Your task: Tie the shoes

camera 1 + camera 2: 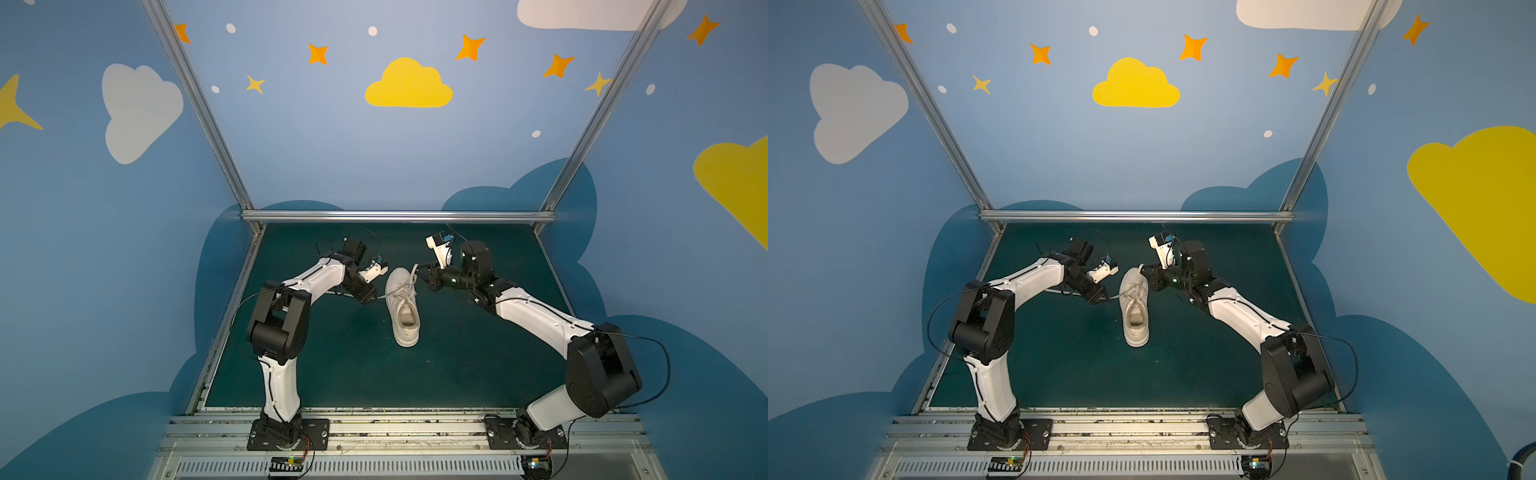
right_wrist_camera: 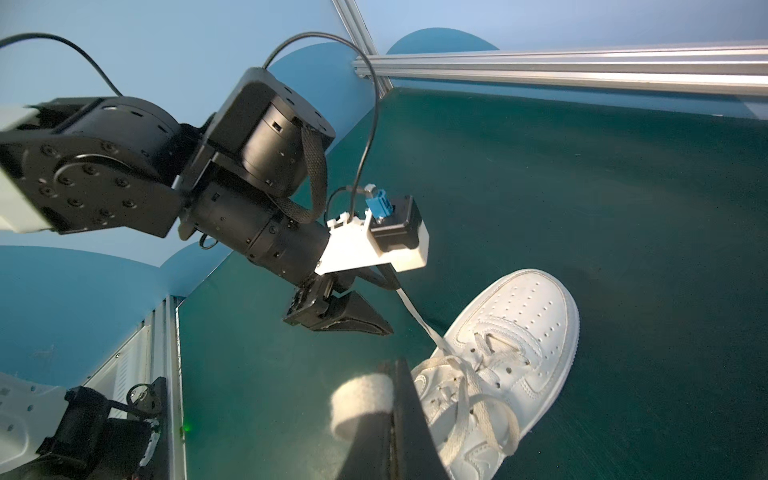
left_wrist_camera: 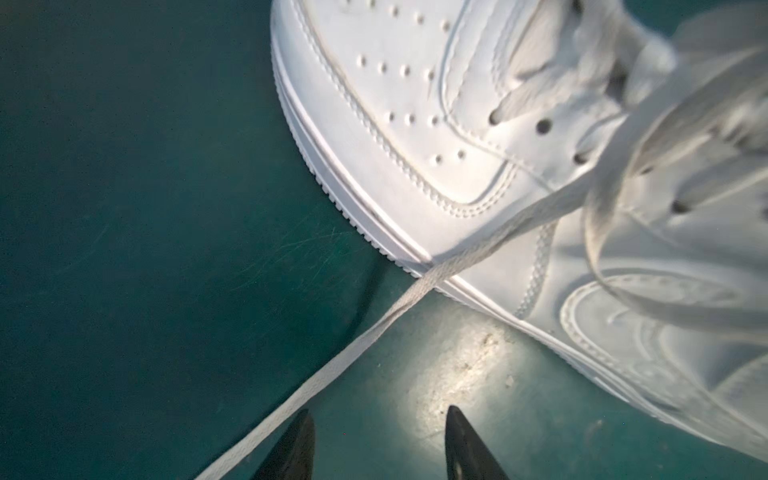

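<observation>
- Left gripper (image 3: 379, 415): the jaws stand spread with only bare mat in the gap, so nothing is pinched. It hangs low, just beside the sneaker's left flank.
- Left lace (image 3: 432, 276): it leaves the lacing, crosses the sole edge and runs along the outside of one finger, not between the two. Whether it bears on that finger cannot be told.
- Step in hand, as judged: taking this strand so that both ends can be drawn into a knot. You should shift the jaws sideways until the flat lace lies across the gap. Then close squarely on its width, near the shoe, so little slack remains.
- Sneaker (image 1: 402, 307): it stands upright on its sole at the middle of the green mat (image 1: 332, 365), between the two grippers. The toe points toward the back rail (image 1: 399, 216) and the heel toward the arm bases. The lacing over the tongue looks loose; whether a first crossing exists cannot be told.
- Containers: none on the mat. The only hollow is the sneaker's mouth, which shows a beige insole (image 1: 408, 319) and nothing else.
- Right lace (image 1: 414, 272): it rises from the lacing to the right fingers.
- Right gripper (image 1: 420, 270): the fingers are pressed together, pinching the right lace just beside the forefoot. You should not loosen this pinch. Draw both strands outward evenly and low, because a one-sided pull would likely slide or tip the sneaker.
</observation>
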You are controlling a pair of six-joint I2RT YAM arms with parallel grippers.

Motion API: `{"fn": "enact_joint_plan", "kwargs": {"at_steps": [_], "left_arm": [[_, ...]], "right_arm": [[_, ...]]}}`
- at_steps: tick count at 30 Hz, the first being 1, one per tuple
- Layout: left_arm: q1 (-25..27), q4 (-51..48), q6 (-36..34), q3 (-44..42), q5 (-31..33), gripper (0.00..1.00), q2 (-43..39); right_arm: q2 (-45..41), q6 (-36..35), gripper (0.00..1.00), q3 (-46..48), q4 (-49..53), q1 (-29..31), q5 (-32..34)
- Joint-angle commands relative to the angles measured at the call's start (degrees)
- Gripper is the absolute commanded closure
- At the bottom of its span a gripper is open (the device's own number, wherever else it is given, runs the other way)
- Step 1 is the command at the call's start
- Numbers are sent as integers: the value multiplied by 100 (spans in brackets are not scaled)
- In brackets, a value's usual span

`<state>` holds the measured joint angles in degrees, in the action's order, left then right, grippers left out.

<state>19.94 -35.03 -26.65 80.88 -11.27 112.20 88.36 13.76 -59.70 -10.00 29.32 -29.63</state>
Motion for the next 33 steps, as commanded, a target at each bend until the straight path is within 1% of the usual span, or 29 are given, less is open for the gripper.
{"fn": "enact_joint_plan", "kwargs": {"at_steps": [1,10,14,17,20,22,27,33], "left_arm": [[62,210,-413,15,335,53,112],[290,426,-525,37,405,57,457],[360,399,-547,112,493,63,592],[385,429,-530,82,552,72,618],[379,531,-475,-11,689,88,507],[389,655,-479,-138,752,96,338],[383,701,-516,-299,1063,97,-49],[379,372,-416,-310,1316,97,-595]], "right_arm": [[-152,82,100,31,58,-34,-72],[-227,66,100,46,158,-81,-89],[-282,77,100,72,192,-100,-112],[-353,114,100,98,250,-129,-96],[-438,172,100,108,363,-167,-92],[-508,216,100,125,467,-194,-57],[-726,272,100,280,587,-258,19],[-1233,453,100,559,782,-539,156]]}}
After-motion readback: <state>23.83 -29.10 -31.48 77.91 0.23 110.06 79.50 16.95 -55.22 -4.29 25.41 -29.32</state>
